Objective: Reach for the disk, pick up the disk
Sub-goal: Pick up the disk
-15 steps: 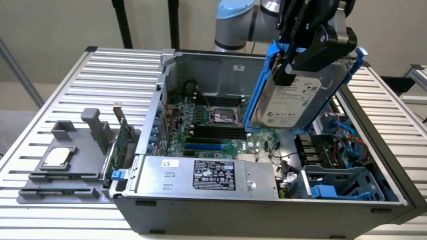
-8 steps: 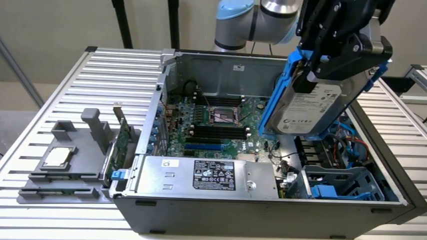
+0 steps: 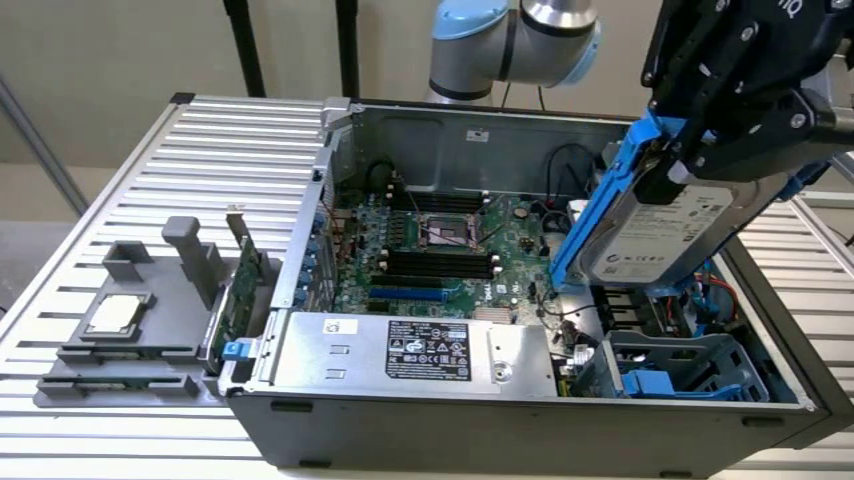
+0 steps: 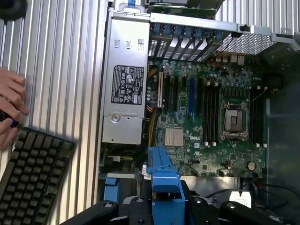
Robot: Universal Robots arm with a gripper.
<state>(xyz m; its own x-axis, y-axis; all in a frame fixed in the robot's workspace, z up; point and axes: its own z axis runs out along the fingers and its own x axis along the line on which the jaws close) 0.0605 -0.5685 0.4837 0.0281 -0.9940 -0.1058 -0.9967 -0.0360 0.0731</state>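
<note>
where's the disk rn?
On the exterior view's right, the disk hangs tilted in the gripper, lifted above the drive bay of the open computer case.

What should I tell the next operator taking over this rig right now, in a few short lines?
Gripper: shut on the disk, gripping its blue carrier at the upper end.
Disk: lifted, tilted, hanging above the open computer case at the exterior view's right, over the drive bay.
Done: reach and pick-up.
Left: nothing of the pick-up.
Note: a person's hand rests by a keyboard beside the case.

The motherboard (image 3: 447, 240) lies open from above. The case walls (image 3: 481, 130), power supply (image 3: 400, 350) and blue drive cage (image 3: 687, 365) hem it in.
</note>
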